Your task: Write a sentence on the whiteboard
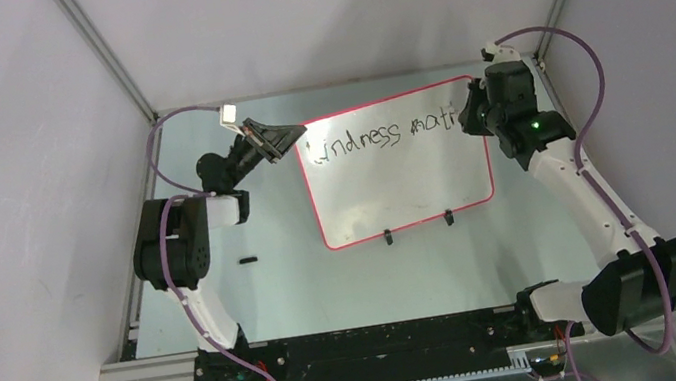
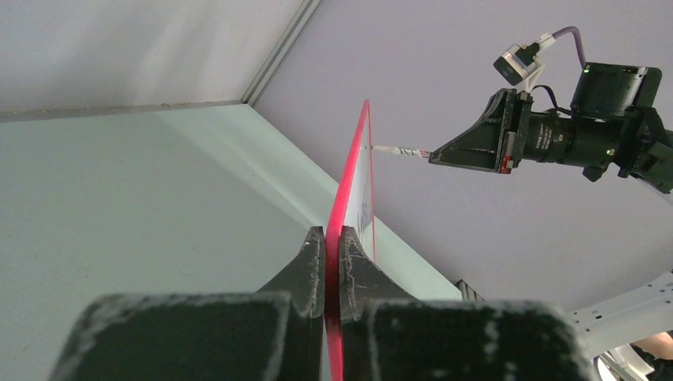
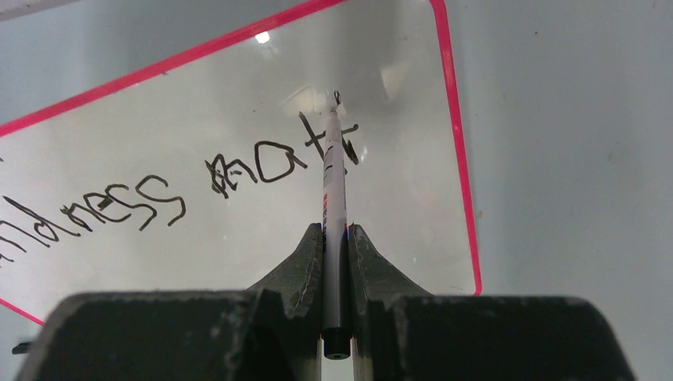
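Observation:
The whiteboard [image 1: 403, 181], glossy white with a red-pink rim, stands tilted on two black clip feet at mid-table. The sentence [image 1: 376, 136] in black marker runs along its top and reads "Kindness matt" [image 3: 262, 171]. My left gripper [image 1: 298, 139] is shut on the board's left rim [image 2: 349, 190], seen edge-on in the left wrist view. My right gripper [image 1: 470, 115] is shut on a white marker [image 3: 332, 190]. The marker's tip touches the board at the last letter [image 3: 337, 103]. In the left wrist view the marker [image 2: 401, 151] meets the board from the right.
A small black cap-like piece [image 1: 246, 261] lies on the table left of the board. Grey enclosure walls with metal corner posts [image 1: 106, 53] close in the back and sides. The arm bases sit on a black rail [image 1: 367, 343] at the near edge.

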